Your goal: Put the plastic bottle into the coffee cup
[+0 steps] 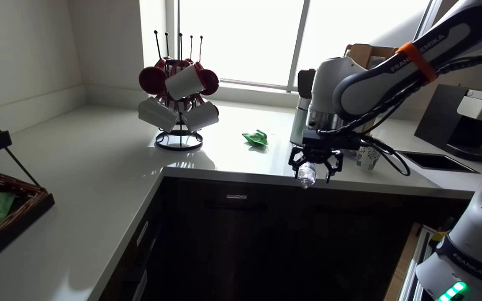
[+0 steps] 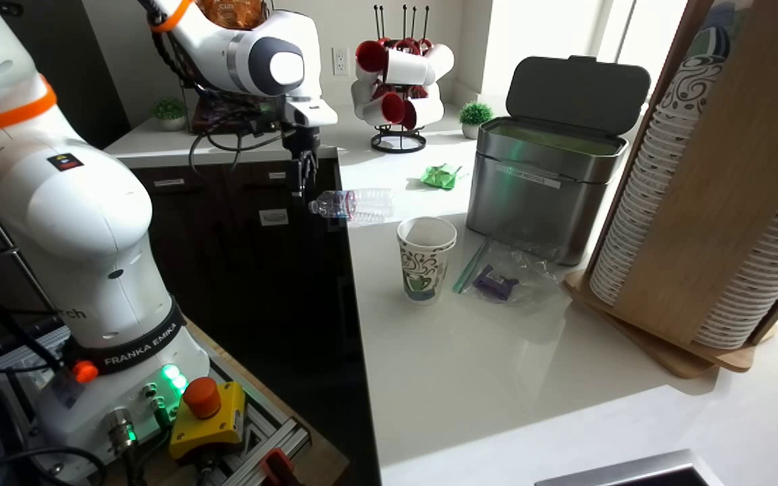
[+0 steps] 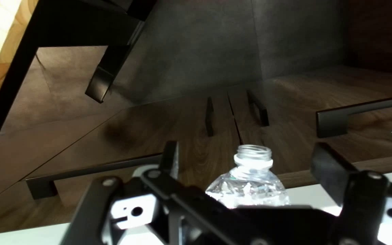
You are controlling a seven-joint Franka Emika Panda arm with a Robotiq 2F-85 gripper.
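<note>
The clear plastic bottle (image 2: 370, 202) lies on its side on the counter, its uncapped neck sticking out past the front edge. It also shows in an exterior view (image 1: 306, 173) and in the wrist view (image 3: 250, 187). The white patterned paper coffee cup (image 2: 423, 260) stands upright on the counter; in an exterior view cables partly cover it (image 1: 366, 158). My gripper (image 1: 313, 176) is open and points down near the bottle's neck, just off the counter edge (image 2: 304, 192). In the wrist view the neck appears between the spread fingers (image 3: 245, 156), with clear gaps; the bottle's body is partly hidden below.
A steel bin (image 2: 531, 196) with raised lid and a clear bag with a purple wrapper (image 2: 495, 283) are near the cup. A green wrapper (image 1: 256, 138), a mug rack (image 1: 179, 140) and a wooden cup holder (image 2: 672, 270) stand or lie on the counter.
</note>
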